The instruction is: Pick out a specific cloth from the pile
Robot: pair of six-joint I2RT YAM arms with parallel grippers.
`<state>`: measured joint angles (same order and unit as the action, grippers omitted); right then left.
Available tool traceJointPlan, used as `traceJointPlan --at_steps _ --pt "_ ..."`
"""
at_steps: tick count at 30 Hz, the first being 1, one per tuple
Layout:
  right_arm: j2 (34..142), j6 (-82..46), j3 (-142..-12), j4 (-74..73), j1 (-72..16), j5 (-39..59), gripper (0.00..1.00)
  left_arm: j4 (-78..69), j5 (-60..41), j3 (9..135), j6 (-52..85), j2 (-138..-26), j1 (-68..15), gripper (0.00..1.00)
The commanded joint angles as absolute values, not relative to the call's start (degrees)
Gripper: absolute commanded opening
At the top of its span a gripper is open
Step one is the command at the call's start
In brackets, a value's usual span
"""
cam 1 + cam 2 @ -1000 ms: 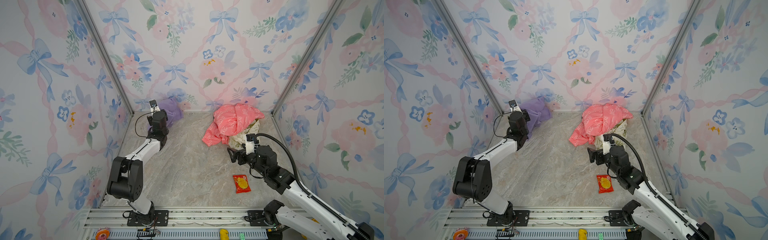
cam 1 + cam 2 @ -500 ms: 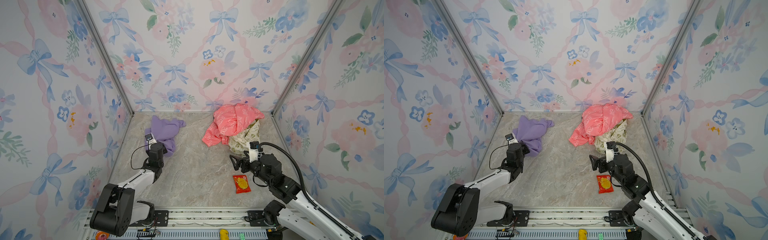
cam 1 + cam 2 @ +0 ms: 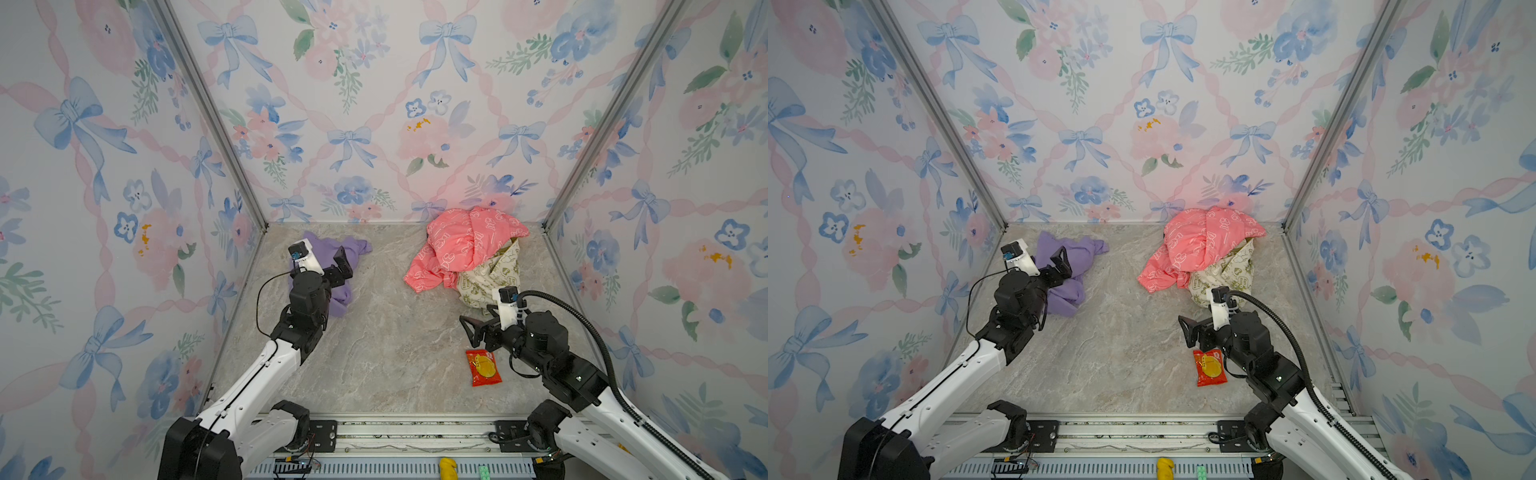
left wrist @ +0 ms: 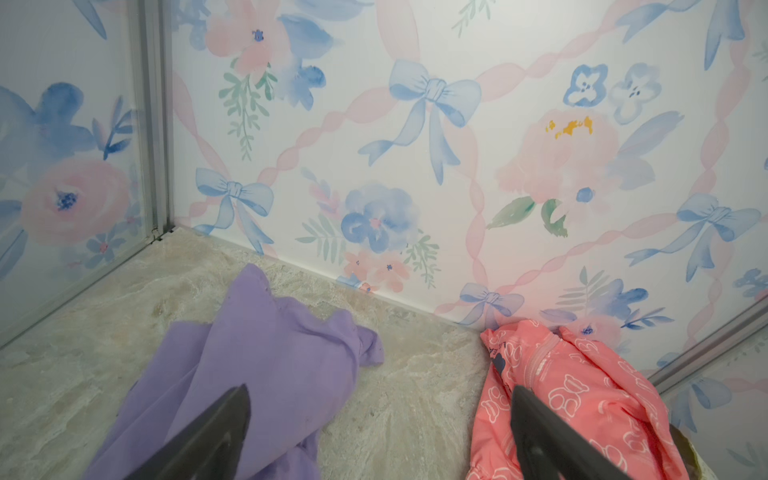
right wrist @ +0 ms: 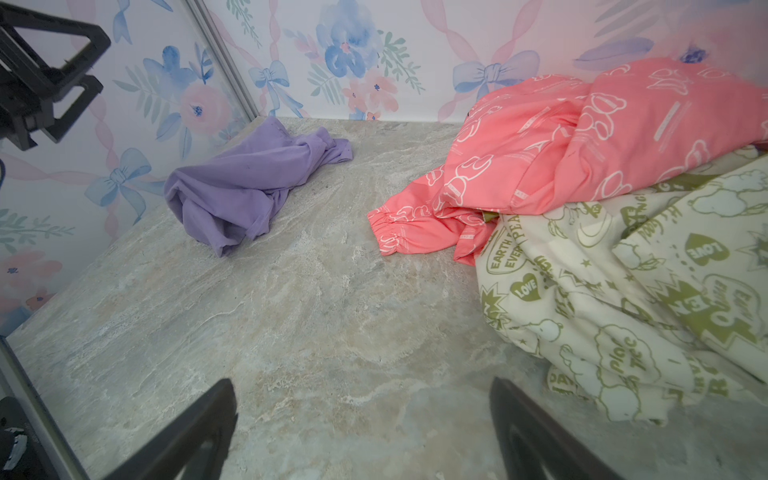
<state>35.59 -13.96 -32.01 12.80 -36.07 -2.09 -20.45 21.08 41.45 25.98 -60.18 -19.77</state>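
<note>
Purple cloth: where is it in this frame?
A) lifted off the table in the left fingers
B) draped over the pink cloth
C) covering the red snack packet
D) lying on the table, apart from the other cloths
D: the purple cloth lies crumpled on the table, with bare surface between it and the pink cloth, and the left gripper has its fingers apart.
</note>
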Motion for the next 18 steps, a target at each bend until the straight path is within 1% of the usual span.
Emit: traceJointPlan --at_steps 1,4,8,14,18 --pt "35.66 -11.6 -32.88 14.08 -36.65 -2.06 0.97 -16.54 19.17 46.19 22.88 -66.63 -19.1 0.98" --pt "36.1 -11.55 -32.87 13.16 -36.65 -1.14 0.97 -17.21 16.46 48.14 23.49 -72.85 -17.45 0.98" --pt "36.73 -11.47 -32.05 11.65 -36.66 -0.78 0.97 -20.28 10.94 47.02 28.57 -80.47 -13.27 0.98" --pt "36.83 -11.29 -30.91 10.34 -36.65 -0.35 0.97 -21.84 7.98 44.73 34.47 -89.54 -9.89 0.98" --pt "36.15 -11.38 -29.54 9.9 -36.65 -0.41 0.97 -22.4 5.65 42.73 37.93 -94.3 -9.51 0.98"
